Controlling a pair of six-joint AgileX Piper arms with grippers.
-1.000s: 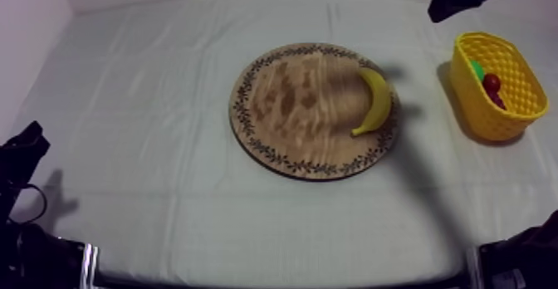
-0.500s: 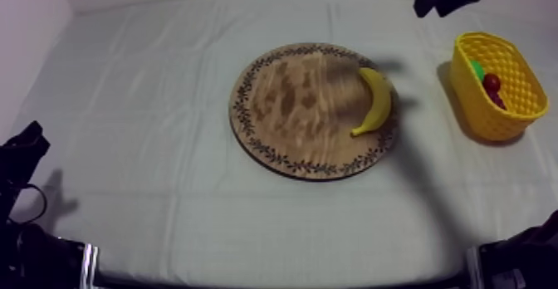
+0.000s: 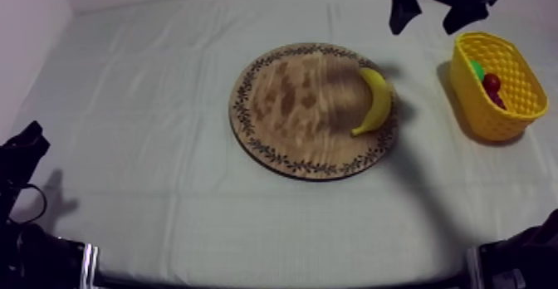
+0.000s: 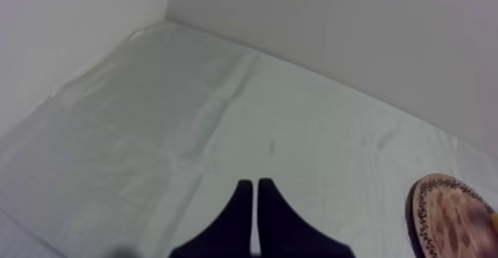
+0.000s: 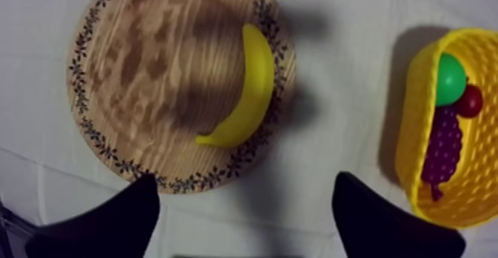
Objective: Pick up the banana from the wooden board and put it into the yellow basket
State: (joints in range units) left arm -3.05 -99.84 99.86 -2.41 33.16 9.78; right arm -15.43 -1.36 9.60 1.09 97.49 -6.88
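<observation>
Spread right jaws above banana (image 5: 248, 90)

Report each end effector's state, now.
Left end effector: closed, holding nothing.
Right end effector: open, holding nothing; banana lies on the wooden board.

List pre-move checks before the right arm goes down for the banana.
1. Banana lies free on the wooden board, near its rim: ok.
2. Right hand open, holding nothing: ok.
3. Right hand lined up over banana: cannot tell.
4. Yellow basket upright, holds grapes and a small red fruit, room left: ok.
5. Left hand shut, away from the board: ok.
</observation>
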